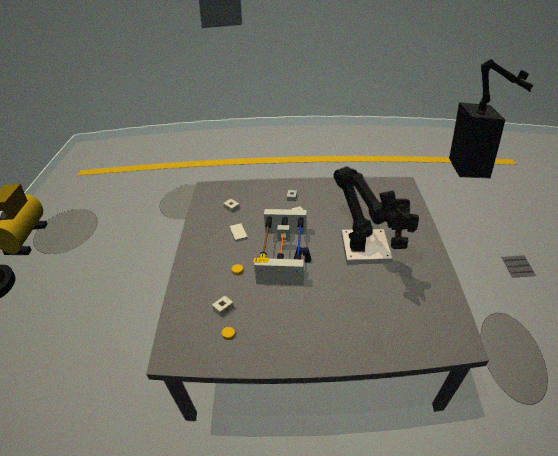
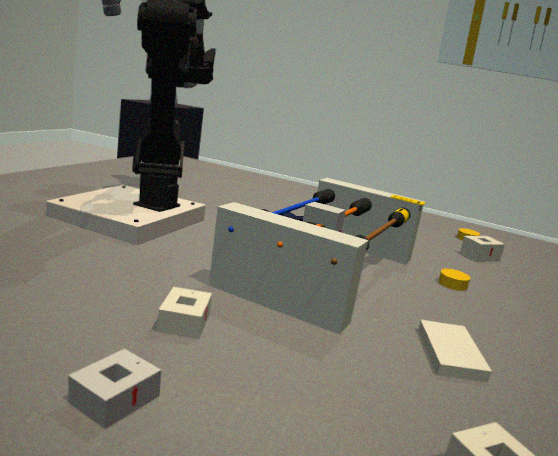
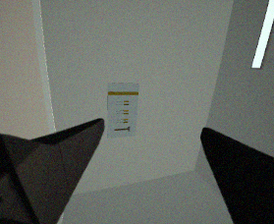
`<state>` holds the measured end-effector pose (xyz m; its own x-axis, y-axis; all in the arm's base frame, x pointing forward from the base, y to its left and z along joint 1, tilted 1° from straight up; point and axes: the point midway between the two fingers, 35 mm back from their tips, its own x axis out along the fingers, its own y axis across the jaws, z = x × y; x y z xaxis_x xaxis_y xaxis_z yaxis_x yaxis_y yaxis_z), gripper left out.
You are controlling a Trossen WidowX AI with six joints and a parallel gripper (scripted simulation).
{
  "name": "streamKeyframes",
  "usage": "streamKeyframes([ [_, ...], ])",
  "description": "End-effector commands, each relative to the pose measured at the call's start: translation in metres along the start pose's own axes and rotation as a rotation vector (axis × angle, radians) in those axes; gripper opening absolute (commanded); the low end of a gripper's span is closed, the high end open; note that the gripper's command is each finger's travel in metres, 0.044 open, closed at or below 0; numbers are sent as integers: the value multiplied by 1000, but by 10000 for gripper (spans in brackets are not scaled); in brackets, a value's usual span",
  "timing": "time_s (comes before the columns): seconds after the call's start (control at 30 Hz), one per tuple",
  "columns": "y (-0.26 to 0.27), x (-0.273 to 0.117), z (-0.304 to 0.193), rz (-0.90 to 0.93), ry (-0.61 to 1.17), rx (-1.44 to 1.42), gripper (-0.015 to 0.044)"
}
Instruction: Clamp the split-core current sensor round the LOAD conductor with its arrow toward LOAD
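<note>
Pale grey-green walls with light skirting; a yellow stripe crosses the grey floor; a tool panel hangs on one wall; a bright strip light glows overhead

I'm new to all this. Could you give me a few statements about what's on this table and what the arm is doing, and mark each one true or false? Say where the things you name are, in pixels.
1. The gripper (image 1: pixel 399 243) (image 3: pixel 151 128) is open. True.
2. The gripper is holding a yellow disc. False: nothing is between its fingers.
3. The blue rod (image 1: pixel 300 241) (image 2: pixel 296 205) and the brown rod (image 1: pixel 266 240) (image 2: pixel 381 230) both run between the two upright panels. True.
4. The yellow label (image 1: pixel 261 260) (image 2: pixel 408 200) is at the blue rod's end of its panel. False: it is at the brown rod's end.
5. The arm stands on a pale base plate (image 1: pixel 368 258) (image 2: pixel 95 226). True.
</note>
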<state>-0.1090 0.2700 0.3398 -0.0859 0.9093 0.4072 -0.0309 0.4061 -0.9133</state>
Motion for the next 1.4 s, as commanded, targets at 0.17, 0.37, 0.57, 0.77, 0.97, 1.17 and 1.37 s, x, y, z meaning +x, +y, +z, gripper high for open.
streamKeyframes([
  [0.17, 5, 15, -56, 14, 155, 65, 440],
  [0.37, 6, 17, -134, 4, 366, 165, 440],
  [0.57, 1, 0, -211, -41, 575, 286, 440],
  [0.77, -15, -36, -281, -142, 783, 409, 440],
  [0.97, -38, -89, -338, -292, 981, 530, 440],
  [1.17, -59, -155, -377, -458, 1169, 621, 440],
  [1.37, -84, -225, -396, -701, 1312, 727, 440],
])
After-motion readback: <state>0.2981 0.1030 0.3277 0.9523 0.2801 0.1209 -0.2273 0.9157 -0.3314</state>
